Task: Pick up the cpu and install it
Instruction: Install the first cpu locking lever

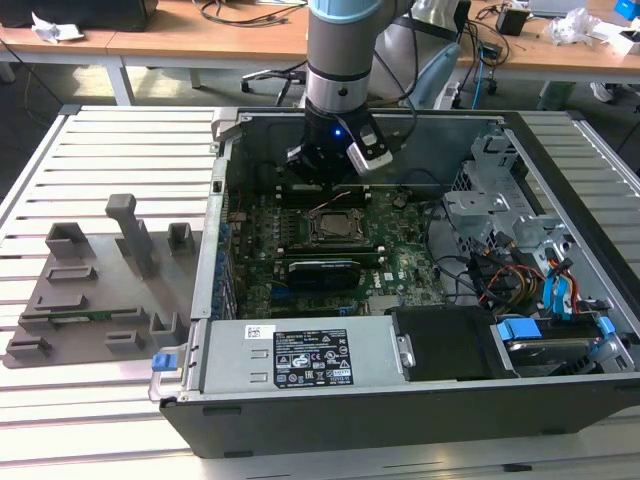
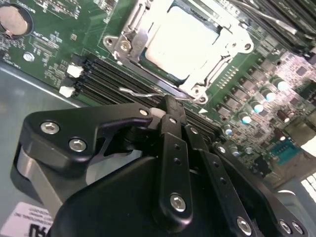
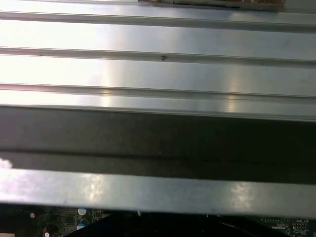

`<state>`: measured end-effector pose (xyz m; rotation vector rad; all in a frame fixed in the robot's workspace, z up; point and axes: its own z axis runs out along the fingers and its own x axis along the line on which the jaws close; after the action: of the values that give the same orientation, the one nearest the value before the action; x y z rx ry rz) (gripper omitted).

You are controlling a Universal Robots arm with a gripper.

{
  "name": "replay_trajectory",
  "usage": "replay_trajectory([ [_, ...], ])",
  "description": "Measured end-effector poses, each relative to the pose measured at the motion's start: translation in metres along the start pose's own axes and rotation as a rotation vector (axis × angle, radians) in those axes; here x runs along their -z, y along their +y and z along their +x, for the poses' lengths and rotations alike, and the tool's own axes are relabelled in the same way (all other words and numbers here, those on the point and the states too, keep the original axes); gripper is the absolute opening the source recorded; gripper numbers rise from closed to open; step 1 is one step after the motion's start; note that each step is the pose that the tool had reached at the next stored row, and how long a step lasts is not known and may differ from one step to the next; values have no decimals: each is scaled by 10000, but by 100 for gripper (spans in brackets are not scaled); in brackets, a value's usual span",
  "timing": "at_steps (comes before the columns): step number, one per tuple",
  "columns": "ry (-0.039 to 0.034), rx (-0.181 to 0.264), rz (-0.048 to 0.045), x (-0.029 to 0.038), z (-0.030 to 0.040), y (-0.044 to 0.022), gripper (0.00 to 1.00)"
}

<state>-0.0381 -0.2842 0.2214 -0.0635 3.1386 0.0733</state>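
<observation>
The cpu [image 2: 180, 42], a flat square chip with a pale silvery top, lies in the motherboard socket, with the metal socket frame [image 2: 129, 40] around it. In the exterior view the cpu [image 1: 337, 228] sits mid-board inside the open computer case [image 1: 420, 420]. My gripper [image 1: 325, 172] hangs just behind the socket, close over the board. In the second wrist view my gripper [image 2: 169, 104] is shut, its black fingers pressed together with nothing visible between them. The tips are right at the thin wire socket lever [image 2: 143, 92], beside the memory slots.
A long black expansion card [image 1: 322, 268] lies in front of the socket, and the power supply [image 1: 300, 355] fills the case's front. Drive bays and cables [image 1: 520, 270] crowd the exterior view's right. A grey fixture tray [image 1: 90, 290] rests on the slatted table [image 1: 110, 140].
</observation>
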Motion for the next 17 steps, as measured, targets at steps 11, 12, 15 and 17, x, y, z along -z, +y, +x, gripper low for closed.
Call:
replay_trajectory([
  [11,12,-2,1,-132,-113,-11,11],
  [12,12,-1,0,-139,-120,-12,11],
  [15,12,-1,1,-150,-133,-13,11],
  [17,12,-1,1,-155,-138,-13,11],
])
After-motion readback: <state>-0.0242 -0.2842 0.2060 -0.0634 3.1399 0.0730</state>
